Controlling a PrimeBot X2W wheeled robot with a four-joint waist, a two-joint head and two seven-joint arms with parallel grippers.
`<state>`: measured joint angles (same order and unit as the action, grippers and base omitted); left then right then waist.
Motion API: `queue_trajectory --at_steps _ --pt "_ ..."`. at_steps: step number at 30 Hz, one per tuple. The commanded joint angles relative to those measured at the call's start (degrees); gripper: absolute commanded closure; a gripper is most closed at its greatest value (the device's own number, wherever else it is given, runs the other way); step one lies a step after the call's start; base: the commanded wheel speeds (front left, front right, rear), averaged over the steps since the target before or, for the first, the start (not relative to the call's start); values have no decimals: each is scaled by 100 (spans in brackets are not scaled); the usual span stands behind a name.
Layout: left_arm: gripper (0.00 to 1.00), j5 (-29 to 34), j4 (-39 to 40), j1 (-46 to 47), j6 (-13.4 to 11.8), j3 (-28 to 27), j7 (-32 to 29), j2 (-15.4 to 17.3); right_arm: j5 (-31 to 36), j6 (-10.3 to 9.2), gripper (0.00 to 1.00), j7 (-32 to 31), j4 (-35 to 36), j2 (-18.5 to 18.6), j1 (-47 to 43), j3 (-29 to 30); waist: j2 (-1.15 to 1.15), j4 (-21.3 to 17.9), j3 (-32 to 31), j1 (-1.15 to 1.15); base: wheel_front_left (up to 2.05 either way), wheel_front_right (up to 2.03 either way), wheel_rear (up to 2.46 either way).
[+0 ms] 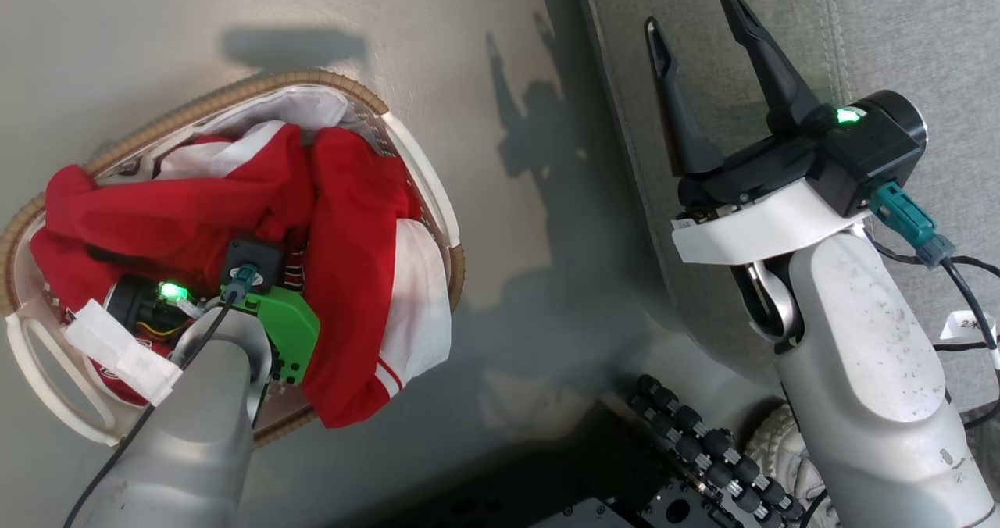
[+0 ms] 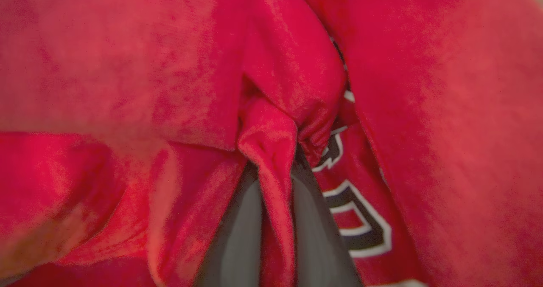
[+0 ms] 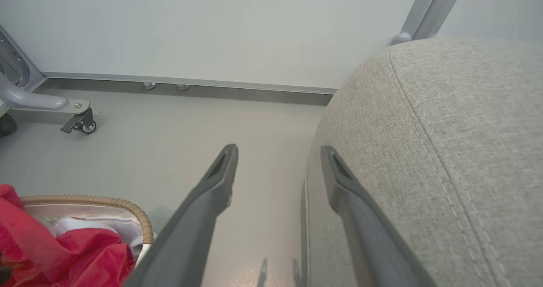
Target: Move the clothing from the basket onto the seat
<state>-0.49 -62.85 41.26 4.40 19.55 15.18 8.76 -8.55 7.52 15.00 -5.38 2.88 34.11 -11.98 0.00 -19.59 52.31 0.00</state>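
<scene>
Left wrist view is blurred: fingertips of the left gripper (image 2: pixel 278 172) are buried, seemingly clamped on a fold of the red sports garment with white panels (image 1: pixel 344 223), lettering half hidden. It lies heaped in the oval white basket with woven brown rim (image 1: pixel 234 98). Right of the basket, the right gripper (image 1: pixel 691 12) gapes wide at the edge of the grey fabric sofa cushion (image 1: pixel 898 28).

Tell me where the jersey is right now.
Head view, left side: the jersey sits heaped in the basket, the left gripper pinching a fold; the sofa seat lies to its right.
</scene>
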Motion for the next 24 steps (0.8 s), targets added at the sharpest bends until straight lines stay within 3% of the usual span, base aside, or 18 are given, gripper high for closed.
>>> queue_trajectory --at_steps 1,24 --pt "100 -63 47 -30 -23 -13 -4 -11 -35 -6 0 28 -38 12 -13 -8 0 38 -184 0 0 0 0" --pt "100 -649 1686 -2050 73 -107 -1 -523 393 -6 0 28 -763 18 -930 84 0 710 -2960 0 0 0 0"
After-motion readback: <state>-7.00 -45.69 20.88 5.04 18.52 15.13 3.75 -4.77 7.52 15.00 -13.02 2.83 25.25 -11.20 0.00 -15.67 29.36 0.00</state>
